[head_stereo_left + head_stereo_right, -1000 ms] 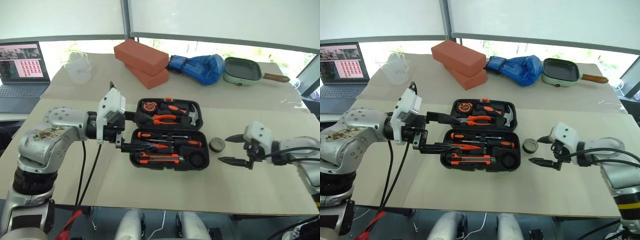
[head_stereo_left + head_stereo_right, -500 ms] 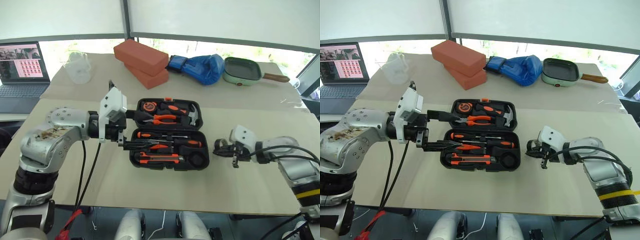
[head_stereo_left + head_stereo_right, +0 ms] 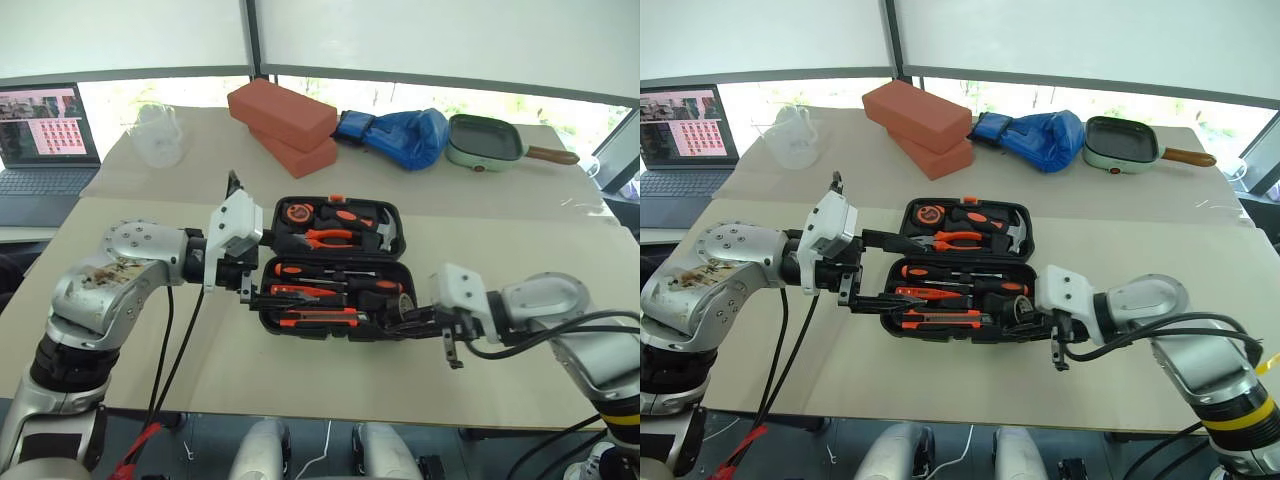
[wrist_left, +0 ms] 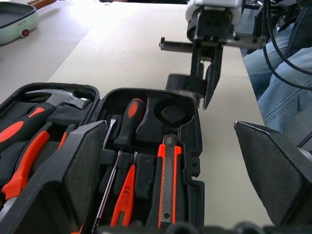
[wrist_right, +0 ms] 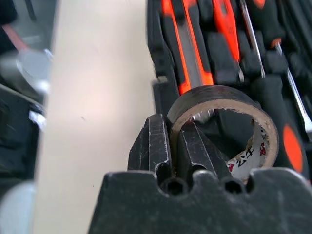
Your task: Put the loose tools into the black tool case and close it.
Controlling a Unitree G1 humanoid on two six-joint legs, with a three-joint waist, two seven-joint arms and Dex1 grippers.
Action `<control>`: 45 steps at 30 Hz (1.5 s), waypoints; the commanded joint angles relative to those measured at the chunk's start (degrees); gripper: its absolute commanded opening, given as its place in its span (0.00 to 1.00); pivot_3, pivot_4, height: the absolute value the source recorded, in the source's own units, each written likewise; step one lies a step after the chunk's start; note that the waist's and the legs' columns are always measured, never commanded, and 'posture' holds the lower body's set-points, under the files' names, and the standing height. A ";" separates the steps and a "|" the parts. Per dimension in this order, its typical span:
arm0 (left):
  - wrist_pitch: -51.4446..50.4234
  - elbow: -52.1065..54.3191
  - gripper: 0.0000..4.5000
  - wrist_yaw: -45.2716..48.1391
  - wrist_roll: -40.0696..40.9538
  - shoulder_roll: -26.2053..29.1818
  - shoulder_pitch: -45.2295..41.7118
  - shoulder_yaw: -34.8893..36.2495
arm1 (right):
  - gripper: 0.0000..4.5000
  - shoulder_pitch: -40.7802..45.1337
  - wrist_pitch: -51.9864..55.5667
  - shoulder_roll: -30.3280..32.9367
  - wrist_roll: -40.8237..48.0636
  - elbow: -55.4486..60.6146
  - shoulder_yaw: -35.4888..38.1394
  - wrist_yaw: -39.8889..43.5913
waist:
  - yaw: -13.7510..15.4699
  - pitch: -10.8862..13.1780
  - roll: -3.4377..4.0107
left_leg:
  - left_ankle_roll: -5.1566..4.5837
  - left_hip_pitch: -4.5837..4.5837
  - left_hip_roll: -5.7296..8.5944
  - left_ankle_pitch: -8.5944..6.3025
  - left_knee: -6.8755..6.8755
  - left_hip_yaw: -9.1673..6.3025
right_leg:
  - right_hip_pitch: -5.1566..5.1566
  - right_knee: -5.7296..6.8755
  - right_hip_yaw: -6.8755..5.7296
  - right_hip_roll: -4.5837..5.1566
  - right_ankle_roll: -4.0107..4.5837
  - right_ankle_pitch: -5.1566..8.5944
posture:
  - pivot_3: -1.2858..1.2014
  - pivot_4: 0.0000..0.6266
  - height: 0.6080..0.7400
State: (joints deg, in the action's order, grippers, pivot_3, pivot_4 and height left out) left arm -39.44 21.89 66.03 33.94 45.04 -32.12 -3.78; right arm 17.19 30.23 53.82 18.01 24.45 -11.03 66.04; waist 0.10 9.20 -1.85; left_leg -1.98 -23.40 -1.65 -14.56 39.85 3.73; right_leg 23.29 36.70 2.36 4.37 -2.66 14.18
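We hold the small grey tape roll [image 5: 222,119] in our right tool [image 5: 173,146], the two black fingers pinched together on its wall, one inside the ring and one outside. The roll hangs over the near right corner of the open black moulded plastic tool case [image 3: 335,270], just above the round recess [image 4: 173,113] there, which looks empty.

The rest looks nearly done. In the near half of the case lie the orange-and-black utility knife [image 4: 167,180], a screwdriver with an orange-and-black handle [image 4: 127,126] and further orange-handled tools beside them. The far half carries the orange-handled pliers [image 3: 332,238] and the steel-headed hammer [image 3: 385,232]. We see no loose tool on the beige surface [image 3: 300,375] around the case. What is left, we judge, is to seat the roll in its recess, let go, and fold the case shut.

Our left tool [image 3: 262,265] hovers at the left edge of the case with its fingers wide apart and nothing between them. It reaches over the hinge line, so we think it must clear before the lid swings.

Far behind, well apart from the case, lie two red bricks [image 3: 285,125], a blue boxing glove [image 3: 400,135], a pale green pan [image 3: 487,142] and a clear plastic jug [image 3: 158,135]; a laptop [image 3: 42,140] sits at far left. None blocks the work.
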 commanded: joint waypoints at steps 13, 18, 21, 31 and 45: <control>1.09 0.65 1.00 -0.03 -0.03 0.47 -0.67 0.46 | 0.83 0.72 -0.15 1.24 0.67 1.06 1.86 2.00 | 0.05 0.00 0.00 | 0.00 0.01 -0.03 0.00 -0.01 0.00 | 0.01 0.01 0.00 -0.03 0.00 0.00 | 0.52 0.24 0.99; -0.04 -0.73 1.00 -1.67 -0.35 1.05 0.78 1.99 | 1.00 1.30 3.93 2.25 7.13 0.81 9.39 2.41 | 0.10 0.00 -0.01 | 0.00 0.00 -0.03 0.00 0.00 0.00 | 0.01 0.00 0.00 -0.02 0.00 0.00 | 0.52 0.24 0.99; -1.54 -4.12 1.00 -5.07 -1.56 2.09 3.09 4.71 | 1.00 1.06 7.44 2.01 11.87 -2.00 15.68 1.33 | 0.10 0.01 -0.01 | 0.00 0.02 -0.04 0.00 -0.01 0.00 | 0.00 0.01 0.01 -0.01 0.00 0.00 | 0.52 0.24 0.99; 4.58 -16.75 0.43 -12.29 -11.10 3.88 10.38 6.89 | 0.46 3.24 2.05 -3.02 3.62 -23.23 15.29 -7.86 | -0.14 0.02 -0.02 | 0.00 0.08 -0.04 0.00 -0.08 0.06 | 0.00 0.00 0.01 0.01 0.02 0.00 | 0.52 0.24 0.99; 8.68 -23.48 0.00 -12.11 -17.99 -4.79 5.40 -2.80 | 0.00 12.62 -7.46 -11.72 -4.34 -34.25 5.64 -5.56 | -0.21 0.04 0.03 | 0.00 -0.28 -0.02 0.00 -0.05 0.11 | 0.35 0.10 0.03 0.02 0.03 -0.03 | 0.52 0.24 0.99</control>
State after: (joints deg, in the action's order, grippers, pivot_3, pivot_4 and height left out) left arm -30.60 -2.64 53.76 15.80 40.72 -25.64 -6.65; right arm 28.71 23.83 42.19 13.56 -10.91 -5.48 59.51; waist -0.11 9.24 -1.81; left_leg -1.98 -23.75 -1.67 -14.56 39.80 3.83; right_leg 23.71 36.82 2.39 4.38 -2.63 14.14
